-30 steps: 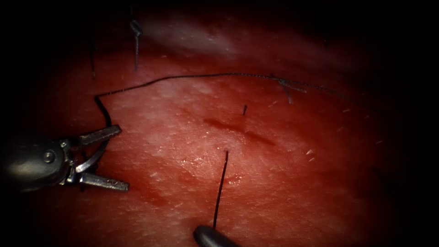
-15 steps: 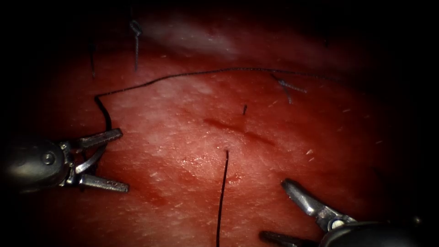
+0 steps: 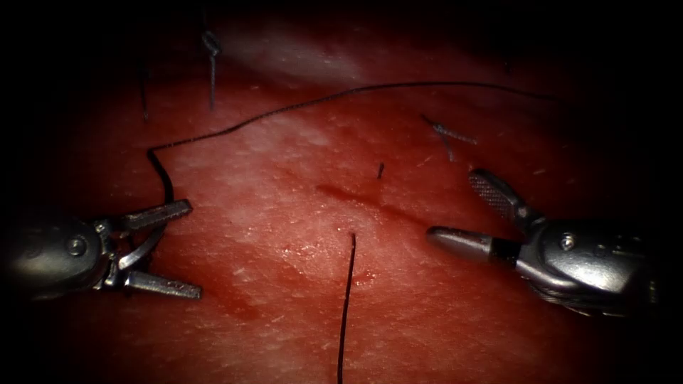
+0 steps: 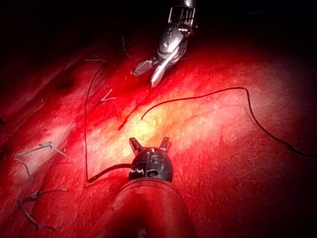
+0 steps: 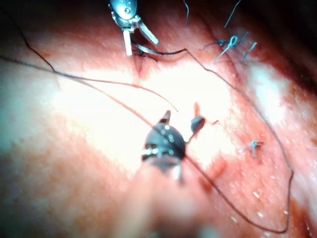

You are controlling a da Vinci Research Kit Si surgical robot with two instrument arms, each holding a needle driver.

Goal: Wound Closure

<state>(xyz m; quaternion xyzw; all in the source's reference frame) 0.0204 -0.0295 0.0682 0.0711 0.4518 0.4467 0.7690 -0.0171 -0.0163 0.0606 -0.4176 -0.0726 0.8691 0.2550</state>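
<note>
Tissue lies wet with red fluid, and the cut is a short dark slit near the middle of the endoscope view. The left tool sits well to the left of the cut with its fingers spread wide. The curved needle lies across the gap between them, close to the hinge. With the fingers this far apart it looks cradled rather than clamped, and I cannot tell whether it touches the surface. It is not in the tissue. The thread leaves the needle's upper end, kinks upward, then runs in a long arc over the far side of the cut toward the right. A second dark strand comes out of the tissue just on the near side of the cut and runs straight toward the viewer. A short stub stands just beyond the cut. Cut ends of thread lie further right, and a knot sits far up on the left. The right tool is to the right of the cut with its fingers apart and nothing between them, tips pointing at the cut. Half a second ago it was lower, near the bottom edge, and it has since come up level with the wound. The left wrist view shows the left tool open, with the right tool beyond it. The right wrist view shows the right tool open over pale tissue. Beyond it is the left tool, with the needle between its fingers.
</note>
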